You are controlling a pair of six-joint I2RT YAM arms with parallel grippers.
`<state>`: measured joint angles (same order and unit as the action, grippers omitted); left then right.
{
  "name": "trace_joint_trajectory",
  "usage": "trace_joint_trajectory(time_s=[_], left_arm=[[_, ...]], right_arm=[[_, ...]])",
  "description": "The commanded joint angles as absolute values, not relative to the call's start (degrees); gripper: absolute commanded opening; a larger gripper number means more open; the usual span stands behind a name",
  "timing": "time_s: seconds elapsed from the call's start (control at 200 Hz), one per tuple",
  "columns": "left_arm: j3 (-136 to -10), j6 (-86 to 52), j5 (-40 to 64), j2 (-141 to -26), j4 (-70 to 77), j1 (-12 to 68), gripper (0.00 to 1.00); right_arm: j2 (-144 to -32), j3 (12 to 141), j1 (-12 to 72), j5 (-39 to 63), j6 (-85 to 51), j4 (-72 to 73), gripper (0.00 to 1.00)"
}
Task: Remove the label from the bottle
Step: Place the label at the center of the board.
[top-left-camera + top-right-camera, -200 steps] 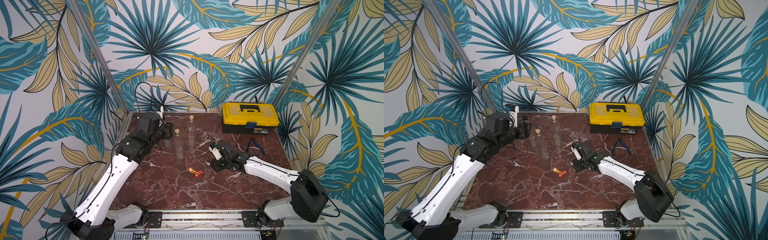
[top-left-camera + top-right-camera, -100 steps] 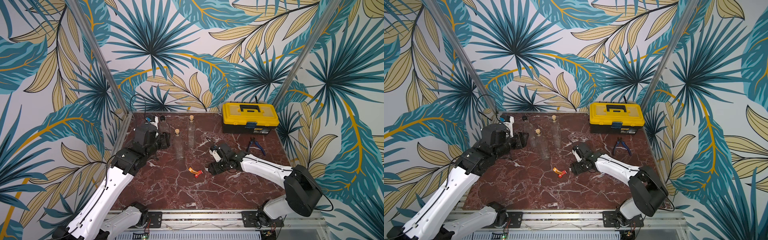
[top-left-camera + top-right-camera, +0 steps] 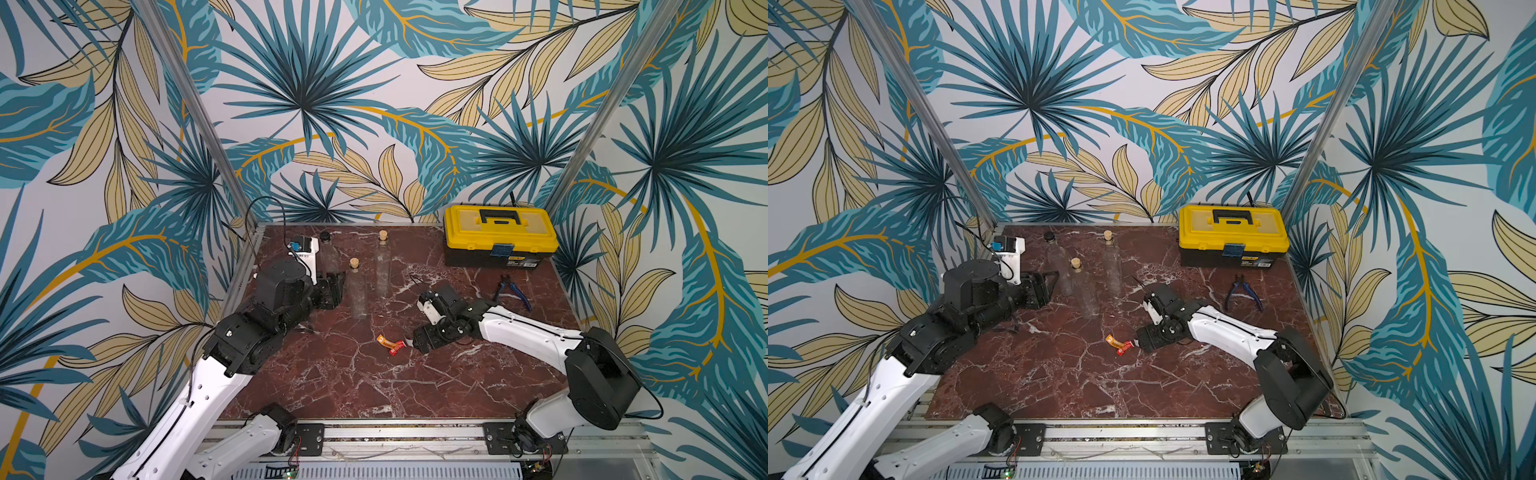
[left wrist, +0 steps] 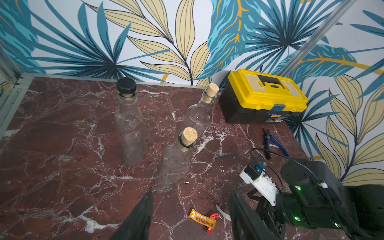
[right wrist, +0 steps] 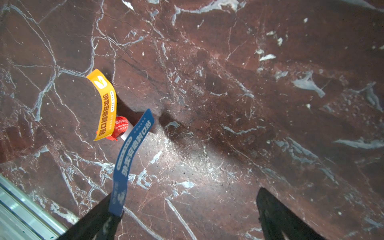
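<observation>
The right gripper [image 5: 186,192] is gaping open over the marble table [image 5: 228,83], discarding the blue label [image 5: 133,145], which is clinging to one finger [image 5: 97,220]. The left gripper [image 4: 191,192] is idling open and empty before the bare bottles [image 4: 128,124]. The next move probably calls for wiping the label off.

Blue label [image 5: 133,149] on the wide-spread hand [image 5: 187,195]

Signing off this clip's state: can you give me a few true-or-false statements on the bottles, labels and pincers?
1. The black-capped bottle stands upright. True.
2. The toolbox is open. False: its lid is shut.
3. The right pincer grips a bottle. False: its jaws stand apart, with a blue label stuck to it.
4. An orange label lies on the table. True.
</observation>
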<state>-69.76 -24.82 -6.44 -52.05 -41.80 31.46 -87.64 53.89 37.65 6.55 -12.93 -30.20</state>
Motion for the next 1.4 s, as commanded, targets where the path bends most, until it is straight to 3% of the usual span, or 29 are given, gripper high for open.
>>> trace_joint_trajectory(time_s=[0.0,0.476,0.781,1.392], left_arm=[[-70.80,-23.29,-3.78,-51.98,-41.75,34.04,0.58],[-66.14,-28.36,-7.38,-57.74,-41.08,49.90,0.58],[-55.23,-35.23,-7.53,-63.11,-26.53,55.81,0.57],[-46.60,-38.59,-4.73,-72.01,-4.82,57.17,0.58]], right_arm=[[-85.84,54.27,37.89,7.77,-13.54,-32.49,0.99],[-80.19,55.33,36.58,8.86,-15.44,-34.98,0.99],[-74.90,53.28,34.40,14.15,-16.18,-35.77,1.00],[-71.02,50.21,32.71,22.12,-17.93,-34.22,1.00]])
